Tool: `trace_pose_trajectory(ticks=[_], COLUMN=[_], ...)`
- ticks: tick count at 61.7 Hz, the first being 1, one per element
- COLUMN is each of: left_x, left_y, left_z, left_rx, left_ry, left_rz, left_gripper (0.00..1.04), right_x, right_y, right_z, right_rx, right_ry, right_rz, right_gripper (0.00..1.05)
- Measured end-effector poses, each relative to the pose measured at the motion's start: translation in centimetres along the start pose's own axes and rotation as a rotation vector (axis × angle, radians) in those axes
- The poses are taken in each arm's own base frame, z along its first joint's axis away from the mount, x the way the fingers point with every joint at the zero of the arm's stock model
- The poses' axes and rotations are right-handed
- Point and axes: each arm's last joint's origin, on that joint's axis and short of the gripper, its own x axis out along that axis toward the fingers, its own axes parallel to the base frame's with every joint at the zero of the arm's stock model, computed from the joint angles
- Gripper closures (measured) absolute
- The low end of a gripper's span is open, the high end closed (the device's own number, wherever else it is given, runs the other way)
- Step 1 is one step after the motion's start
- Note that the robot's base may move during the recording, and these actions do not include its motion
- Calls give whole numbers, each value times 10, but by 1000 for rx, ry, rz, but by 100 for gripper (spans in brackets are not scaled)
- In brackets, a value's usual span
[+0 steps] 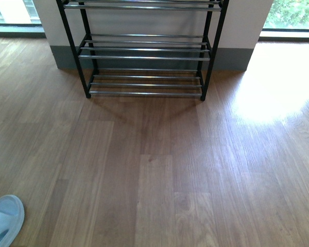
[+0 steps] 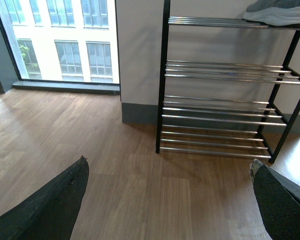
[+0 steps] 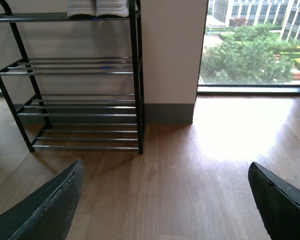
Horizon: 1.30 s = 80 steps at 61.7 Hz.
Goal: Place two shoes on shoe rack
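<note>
Apparently the placing is done: the 2 grey knit sneakers with thick white ridged soles (image 3: 97, 7) are seen on the top tier of the black-framed shoe rack with chrome rods (image 3: 80, 105), side by side and touching. Only their white ends show in the right wrist view. In the left wrist view a strip of grey upper over white sole (image 2: 277, 14) is cut off by the picture's edge. In the front view the top tier is cropped, so the pair cannot be seen there; the 2 lower tiers of the rack (image 1: 144, 56) are shown bare.

The pair is judged to sit toward the right-hand end of the top tier, close to that side frame, with the long axis of each shoe running front to back across the rods.

The left jaws are spread wide with nothing between them, and so are the right jaws; only brown wooden floor (image 1: 154, 170) is seen in each gap. Both are held low and well back from the rack, so the shoes lie ahead of them and higher. The right arm is judged the nearer, should any straightening be wanted.

A pale blue slipper (image 1: 5, 218) lies on the floor, well apart from the rack.
</note>
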Motion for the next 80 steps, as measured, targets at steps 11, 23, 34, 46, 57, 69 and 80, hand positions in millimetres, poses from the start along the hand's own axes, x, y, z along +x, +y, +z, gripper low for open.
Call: trace_pose_trajectory(ticks=[11,23,34,46,57,69,80], left_x=[0,0,0,0,0,0,0], left_y=[0,0,0,0,0,0,0], left_z=[0,0,0,0,0,0,0], left_rx=[0,0,0,0,0,0,0], left_ry=[0,-1,-1,-1,-1,0,0], left_rz=[0,0,0,0,1,4,3], left_gripper=[9,9,9,9,9,9,9], right_x=[0,0,0,0,0,0,0], right_y=[0,0,0,0,0,0,0], right_z=[0,0,0,0,0,0,0], right_rx=[0,0,0,0,0,0,0], right_ry=[1,1,3,1,3,2,2], right_rz=[0,1,3,3,3,6,6], right_gripper=[9,9,9,9,9,9,9])
